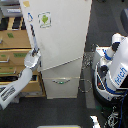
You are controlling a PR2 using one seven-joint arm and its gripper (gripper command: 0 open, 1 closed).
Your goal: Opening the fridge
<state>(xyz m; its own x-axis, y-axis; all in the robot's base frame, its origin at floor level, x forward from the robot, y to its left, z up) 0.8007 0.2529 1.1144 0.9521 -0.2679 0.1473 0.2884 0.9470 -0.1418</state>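
Note:
The tall white fridge point(62, 40) stands in the middle of the exterior view, with a green-and-white sticker point(44, 19) on its large upper door. That door's bottom edge runs slanted and a dark strip shows along its left side, so it looks slightly ajar. A lower drawer point(61, 82) with a curved handle sits below. My gripper point(34, 53) is at the door's left edge, about at its lower end, at the tip of a grey arm point(17, 82) coming from the lower left. Its fingers are too small to make out.
A tan wooden drawer cabinet point(14, 50) stands just left of the fridge, behind my arm. The white-and-blue robot body point(115, 67) with cables is at the exterior view's right, near the fridge's right side. Dark floor lies in front.

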